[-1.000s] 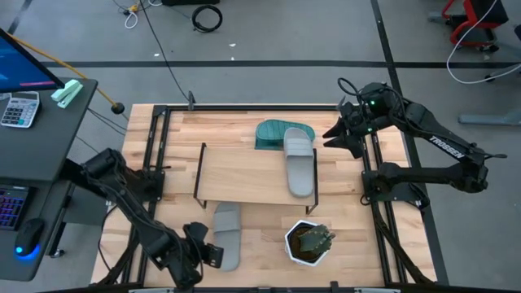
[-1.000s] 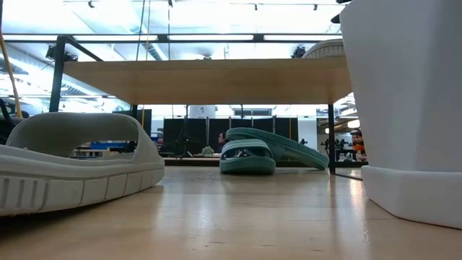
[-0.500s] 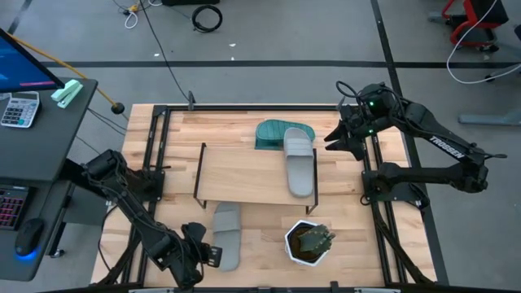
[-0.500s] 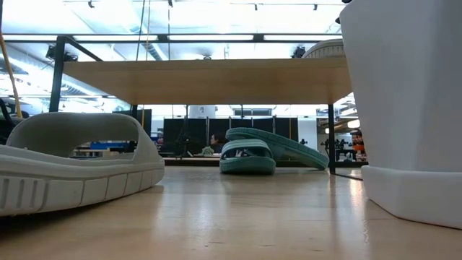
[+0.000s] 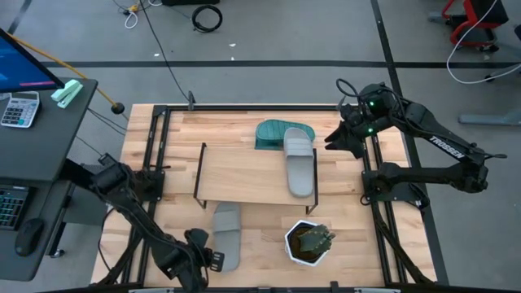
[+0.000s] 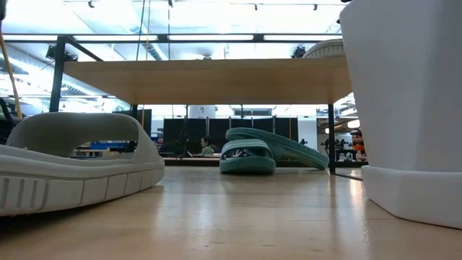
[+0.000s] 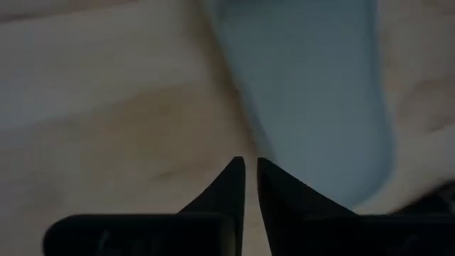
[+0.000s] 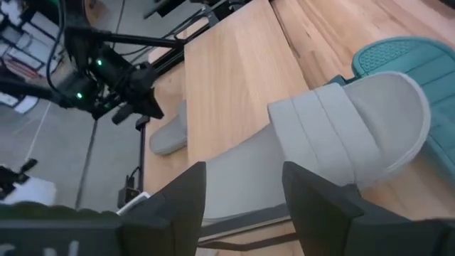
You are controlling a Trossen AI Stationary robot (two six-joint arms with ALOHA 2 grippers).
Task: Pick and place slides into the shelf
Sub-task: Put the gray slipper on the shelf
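A light grey slide (image 5: pixel 299 163) lies on the right end of the shelf board (image 5: pixel 244 172), its toe sticking out past the far edge. Two teal slides (image 5: pixel 277 133) lie on the table just behind the shelf, one leaning on the other (image 6: pixel 267 150). A second grey slide (image 5: pixel 226 234) rests sole-down on the table in front of the shelf. My left gripper (image 5: pixel 213 260) is shut, low beside that slide's near end (image 7: pixel 320 107). My right gripper (image 5: pixel 334 140) is open in the air, right of the shelved slide (image 8: pixel 341 135).
A white hexagonal plant pot (image 5: pixel 309 242) stands at the near right and fills the right of the low view (image 6: pixel 411 108). Black frame rails (image 5: pixel 155 155) run along the table's sides. A desk with a keyboard and a calculator (image 5: pixel 20 108) stands to the left.
My left gripper has come down lower toward the table, still shut. The grey slide beside it has not moved.
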